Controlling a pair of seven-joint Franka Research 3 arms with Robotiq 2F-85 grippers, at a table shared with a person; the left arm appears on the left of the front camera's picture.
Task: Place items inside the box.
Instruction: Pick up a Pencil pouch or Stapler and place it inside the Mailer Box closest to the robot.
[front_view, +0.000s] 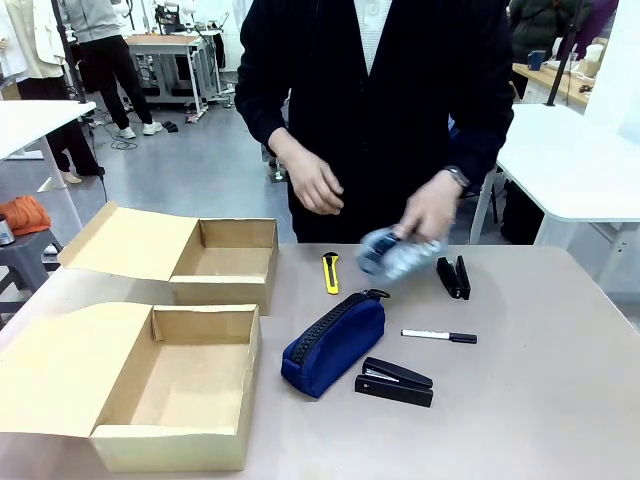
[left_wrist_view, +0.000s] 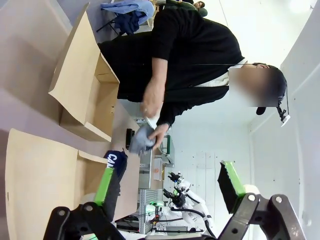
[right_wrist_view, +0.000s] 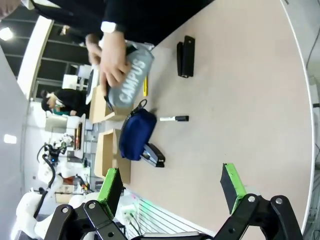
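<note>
A person's hand holds the grey zip pouch (front_view: 398, 252) just above the table; in the right wrist view the grey zip pouch (right_wrist_view: 129, 75) shows the print CAMPUS. On the table lie the navy blue zip pouch (front_view: 333, 343), the yellow utility knife (front_view: 331, 272), the marker pen (front_view: 439, 336), one black stapler (front_view: 394, 382) near me and another stapler (front_view: 454, 277) farther right. Two open cardboard boxes, the near box (front_view: 170, 390) and the far box (front_view: 222, 262), stand at the left. My left gripper (left_wrist_view: 169, 185) and my right gripper (right_wrist_view: 172, 187) are both open, holding nothing, well back from the items.
The person stands at the far edge with the other hand (front_view: 313, 183) raised above the table. The near box's lid flap (front_view: 60, 365) lies open to the left. White tables (front_view: 580, 165) stand behind on the right.
</note>
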